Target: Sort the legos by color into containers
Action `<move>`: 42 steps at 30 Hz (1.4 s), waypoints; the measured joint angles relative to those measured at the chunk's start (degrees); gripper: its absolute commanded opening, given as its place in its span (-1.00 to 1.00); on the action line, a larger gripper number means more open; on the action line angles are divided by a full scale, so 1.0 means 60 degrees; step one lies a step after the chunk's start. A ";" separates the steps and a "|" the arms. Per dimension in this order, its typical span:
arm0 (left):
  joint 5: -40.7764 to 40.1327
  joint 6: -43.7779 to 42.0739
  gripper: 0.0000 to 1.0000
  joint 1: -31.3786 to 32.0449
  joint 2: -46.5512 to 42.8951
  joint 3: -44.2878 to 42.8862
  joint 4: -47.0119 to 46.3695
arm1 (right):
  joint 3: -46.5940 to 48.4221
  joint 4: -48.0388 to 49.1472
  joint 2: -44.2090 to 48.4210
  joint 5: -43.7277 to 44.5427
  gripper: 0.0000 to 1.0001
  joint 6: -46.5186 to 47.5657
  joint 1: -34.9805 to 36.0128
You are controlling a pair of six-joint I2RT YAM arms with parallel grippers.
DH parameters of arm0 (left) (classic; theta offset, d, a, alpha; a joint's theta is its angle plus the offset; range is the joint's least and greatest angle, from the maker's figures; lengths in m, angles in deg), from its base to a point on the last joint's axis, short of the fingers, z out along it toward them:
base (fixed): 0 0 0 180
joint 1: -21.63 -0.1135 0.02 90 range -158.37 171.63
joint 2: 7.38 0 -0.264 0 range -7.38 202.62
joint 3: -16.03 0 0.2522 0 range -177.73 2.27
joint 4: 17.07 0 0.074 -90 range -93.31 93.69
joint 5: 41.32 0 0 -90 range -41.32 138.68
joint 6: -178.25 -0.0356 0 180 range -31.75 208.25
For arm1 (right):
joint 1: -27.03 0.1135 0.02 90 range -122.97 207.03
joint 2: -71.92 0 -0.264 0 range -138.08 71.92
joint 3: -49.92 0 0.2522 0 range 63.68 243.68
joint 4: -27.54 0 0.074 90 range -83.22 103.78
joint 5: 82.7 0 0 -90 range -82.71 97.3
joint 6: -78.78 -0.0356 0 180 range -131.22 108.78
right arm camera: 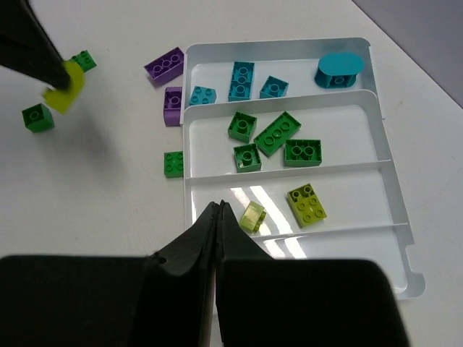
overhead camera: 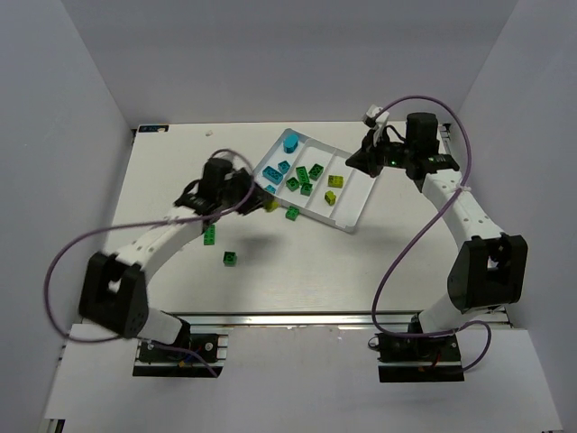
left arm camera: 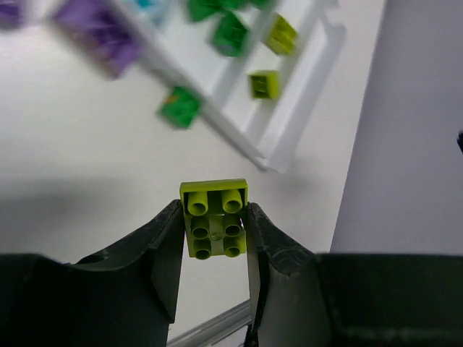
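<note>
My left gripper is shut on a yellow-green lego, held above the table just left of the white tray. My right gripper is shut and empty, hovering over the tray's far side. The tray's containers hold cyan legos in the first, green legos in the second, and two yellow-green legos in the third. The fourth container holds nothing. Two purple legos lie on the table against the tray's left end.
Loose green legos lie on the table: one beside the tray wall, two further left. White walls enclose the table on three sides. Purple cables loop from both arms.
</note>
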 measured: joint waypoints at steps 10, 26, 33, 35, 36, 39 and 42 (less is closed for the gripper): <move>0.1086 -0.2484 -0.97 0.2124 0.5996 -0.5909 -0.1075 | -0.0484 0.0237 0.0135 -0.0313 -1.00 -0.0561 -0.0211; -0.0135 -0.3104 0.10 0.2481 0.8338 -0.7756 0.0149 | -0.0769 0.0007 0.0379 -0.0557 -0.25 -0.0280 -0.0408; -0.0390 -0.3096 0.44 0.2572 0.8324 -0.7894 0.0295 | -0.0423 -0.1137 0.0062 -0.1402 0.26 0.1166 -0.0397; -0.0699 -0.3107 0.41 0.2601 0.8269 -0.7894 0.0506 | -0.0178 -0.1800 -0.0109 -0.1705 0.27 0.2007 -0.0313; -0.0911 -0.3126 0.32 0.2605 0.8211 -0.7890 0.0656 | -0.0029 -0.2244 -0.0200 -0.1836 0.27 0.2623 -0.0266; -0.1708 -0.3169 -0.20 0.2608 0.7595 -0.7453 0.0885 | 0.0324 -0.3570 -0.0426 -0.2047 0.29 0.4677 0.0080; -0.2390 -0.3118 -0.68 0.2546 0.6065 -0.6138 0.0907 | 0.0364 -0.4878 -0.0579 -0.1967 0.36 0.7213 0.0798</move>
